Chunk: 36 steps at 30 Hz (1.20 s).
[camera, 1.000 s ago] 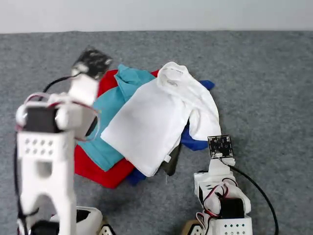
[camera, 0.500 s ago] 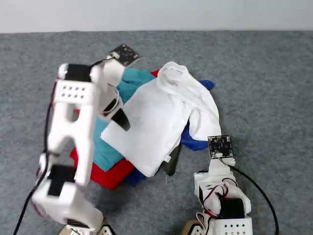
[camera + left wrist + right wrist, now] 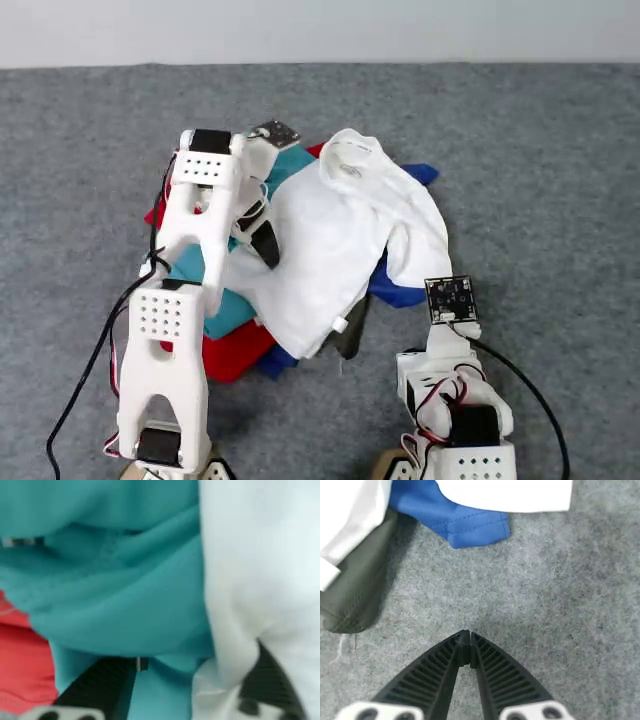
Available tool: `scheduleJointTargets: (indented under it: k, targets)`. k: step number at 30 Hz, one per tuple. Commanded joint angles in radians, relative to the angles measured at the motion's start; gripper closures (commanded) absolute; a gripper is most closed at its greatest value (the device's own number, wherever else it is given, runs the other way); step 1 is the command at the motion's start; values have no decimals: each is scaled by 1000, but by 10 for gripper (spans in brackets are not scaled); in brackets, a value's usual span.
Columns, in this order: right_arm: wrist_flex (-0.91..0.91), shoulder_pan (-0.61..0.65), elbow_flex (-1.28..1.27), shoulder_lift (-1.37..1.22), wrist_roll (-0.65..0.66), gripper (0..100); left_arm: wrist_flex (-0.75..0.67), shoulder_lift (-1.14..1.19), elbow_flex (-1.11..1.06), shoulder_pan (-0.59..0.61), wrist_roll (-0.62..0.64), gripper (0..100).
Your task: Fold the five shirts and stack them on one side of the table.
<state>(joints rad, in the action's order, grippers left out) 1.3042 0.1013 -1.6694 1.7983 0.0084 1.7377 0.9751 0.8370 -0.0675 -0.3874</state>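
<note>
Pile: we see five shirts heaped together, unfolded, near the middle of the grey felt-like table cover point(image 3: 540, 180).
Top layer: a white cloth shirt point(image 3: 330, 240) lies spread on top of the heap, collar toward the far edge.
Beneath: a teal cloth shirt point(image 3: 225, 305) sticks out on the left arm's side, over a red cloth shirt point(image 3: 225, 350) that reaches nearest the arm bases.
Right side: a blue cloth shirt point(image 3: 395, 290) peeks from under the white sleeve, and a dark olive-black cloth shirt point(image 3: 350, 335) shows just beside the white hem.
Left arm: the white plastic left arm point(image 3: 190, 260) stretches over the heap's left part.
Left gripper: the left gripper point(image 3: 185, 690) sits at the white shirt's left edge, jaws spread wide and pressed into the cloth. We see a fold of white and some teal between its fingers point(image 3: 100, 680), with nothing clamped.
Right arm: the right arm point(image 3: 450, 400) sits folded near its base, just beside the heap.
Right gripper: the right gripper point(image 3: 470, 652) hangs over bare cover, jaws closed tip to tip on nothing, apart from the blue hem.
</note>
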Motion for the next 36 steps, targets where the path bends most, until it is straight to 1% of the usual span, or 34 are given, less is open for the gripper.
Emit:
scheduleJointTargets:
  k: [1,2,3,5,8,13,17,21,26,29,33,36]
  targets:
    - [2,4,-14,12,11,990,17,40,56,-12,15,986]
    - [2,4,-14,12,11,990,17,40,58,-15,15,999]
    - [2,4,-14,12,11,990,17,38,56,-17,17,986]
    - [2,4,-14,12,11,990,17,18,54,-12,17,997]
    - [2,4,-14,12,11,990,18,-68,54,-12,18,996]
    - [2,4,-14,12,11,990,18,-361,53,-8,20,996]
    - [2,4,-14,12,11,990,15,-578,56,64,20,996]
    - [2,4,-14,12,11,990,15,-740,61,193,20,996]
    - [2,4,-14,12,11,990,11,-896,64,423,14,996]
    - [2,4,-14,12,11,990,-31,-953,62,589,14,996]
    - [2,4,-14,12,11,990,-115,-973,61,801,14,995]
    - [2,4,-14,12,11,990,-170,-971,54,927,14,995]
